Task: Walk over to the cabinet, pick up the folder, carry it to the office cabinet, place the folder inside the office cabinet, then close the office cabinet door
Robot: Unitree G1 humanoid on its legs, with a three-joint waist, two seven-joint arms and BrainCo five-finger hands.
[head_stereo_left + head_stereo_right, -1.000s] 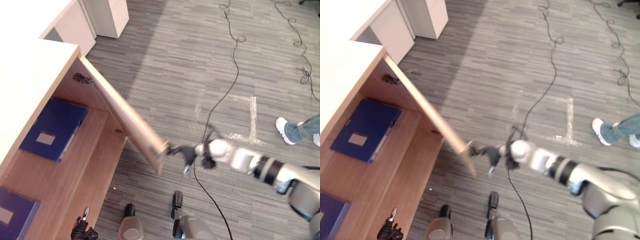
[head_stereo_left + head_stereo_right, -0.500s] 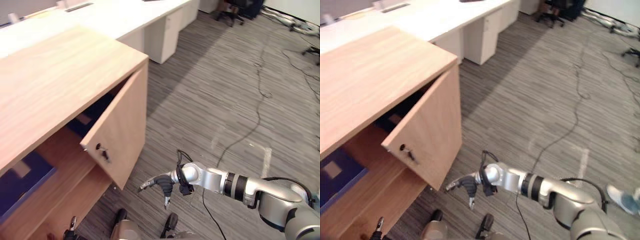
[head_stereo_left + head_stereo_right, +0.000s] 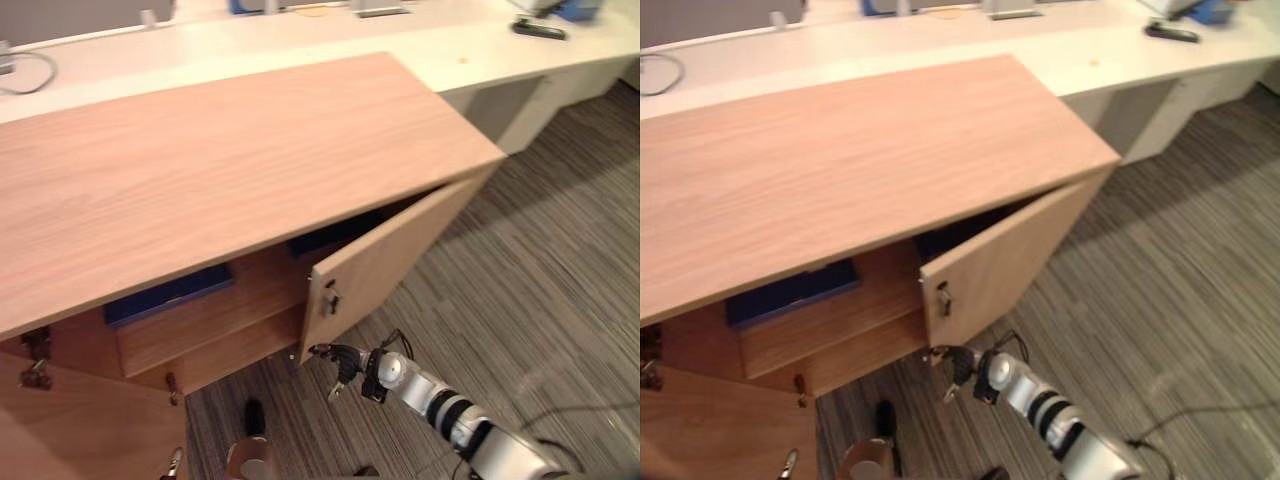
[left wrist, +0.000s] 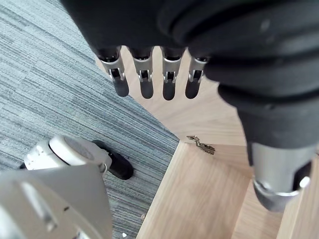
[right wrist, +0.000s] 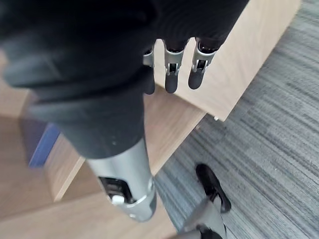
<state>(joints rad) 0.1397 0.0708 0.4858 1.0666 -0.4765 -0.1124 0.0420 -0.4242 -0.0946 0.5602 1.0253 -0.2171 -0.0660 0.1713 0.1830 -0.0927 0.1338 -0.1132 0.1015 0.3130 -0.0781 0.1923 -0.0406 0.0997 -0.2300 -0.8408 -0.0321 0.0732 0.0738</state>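
Humanoid robot at an office cabinet (image 3: 230, 170) with a pale wood top, both doors ajar. The right hand (image 3: 340, 357) hangs low over the grey carpet (image 3: 540, 300), just outside the cabinet, its fingers (image 5: 171, 74) released and nearly straight, grasping nothing. The fingertips point at the bottom corner of the right door (image 3: 385, 265), on its free edge, directly under the small key (image 3: 330, 298) in the lock; whether they touch the wood cannot be told.

The blue folder (image 3: 170, 293) lies flat inside the cabinet on the wooden shelf, toward the shelf's left end and close under the top's front edge. It sits higher than the right hand and to its left, well apart from it, in neither hand. A second folder (image 3: 335, 240), darker in the shade, rests deeper in at the shelf's right end, partly hidden behind the right door's upper edge.

The left hand (image 4: 144, 74) is also released, its fingers straight and empty, hanging beside the left door (image 3: 70, 420), which stands swung out at the cabinet's lower left corner, near a metal hinge (image 4: 201, 145). A long white desk (image 3: 470, 45) runs behind the cabinet's back edge
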